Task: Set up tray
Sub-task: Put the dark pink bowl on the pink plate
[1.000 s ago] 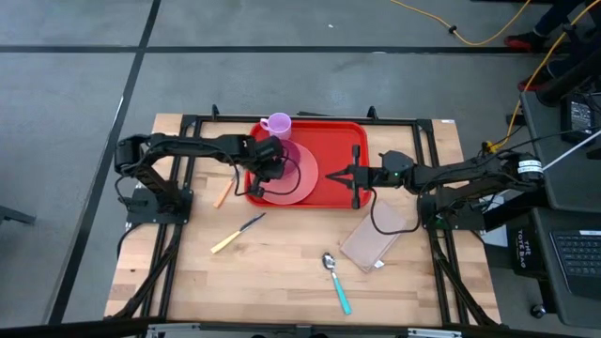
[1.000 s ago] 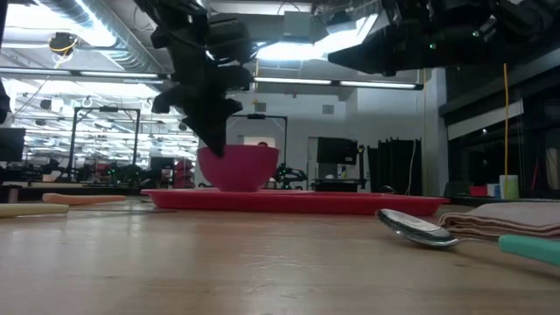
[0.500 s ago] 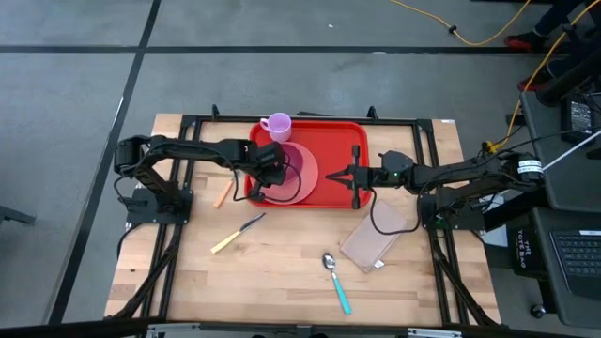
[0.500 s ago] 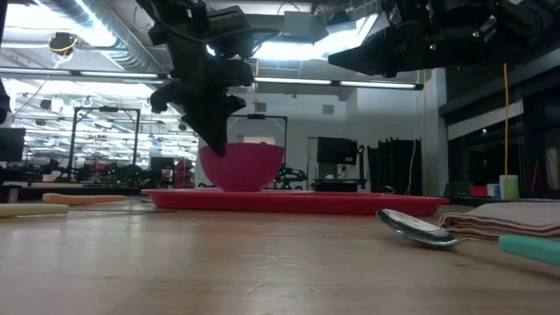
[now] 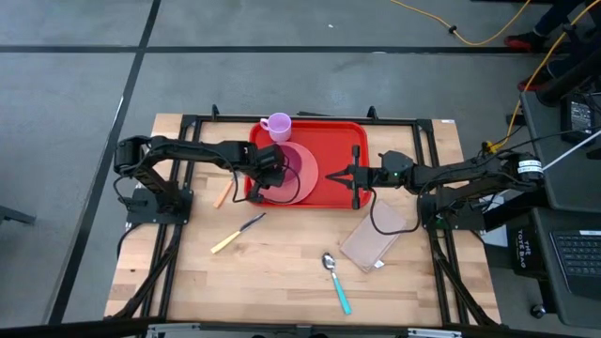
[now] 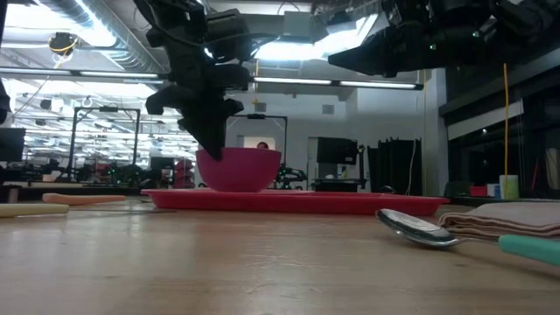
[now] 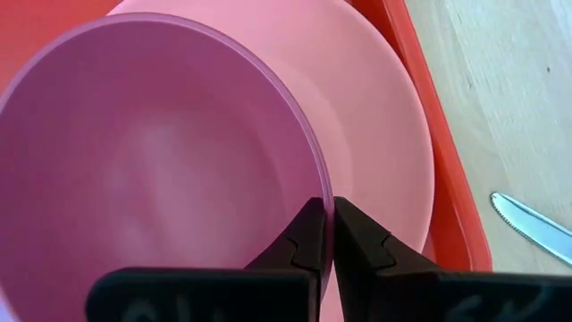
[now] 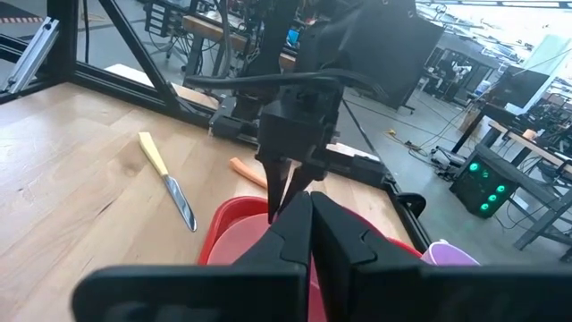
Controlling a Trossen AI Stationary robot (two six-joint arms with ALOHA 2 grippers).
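The red tray (image 5: 333, 150) lies at the table's far middle. On its left half is a salmon-pink plate (image 7: 384, 125), and a magenta bowl (image 7: 152, 161) stands on or just over the plate. My left gripper (image 7: 323, 207) reaches in from the table's left and is shut on the bowl's rim. A purple cup (image 5: 278, 125) stands at the tray's far left corner. My right gripper (image 5: 331, 176) hovers shut and level over the tray's right half, holding nothing. My left gripper pinches the bowl's rim (image 7: 323, 190) on the near side, slightly toward the left, one finger inside the bowl and one outside. The fingers (image 6: 210, 144) slant down from above and from the left. The bowl (image 6: 238, 168) stays upright, low at the tray; whether its base rests I cannot tell.
On the bare wood left of the tray lie an orange stick-like piece (image 5: 223, 194) and a yellow-handled knife (image 5: 237, 235). A teal-handled spoon (image 5: 336, 279) and a folded napkin (image 5: 373, 239) lie toward the near right. A black frame (image 5: 188, 122) borders the table.
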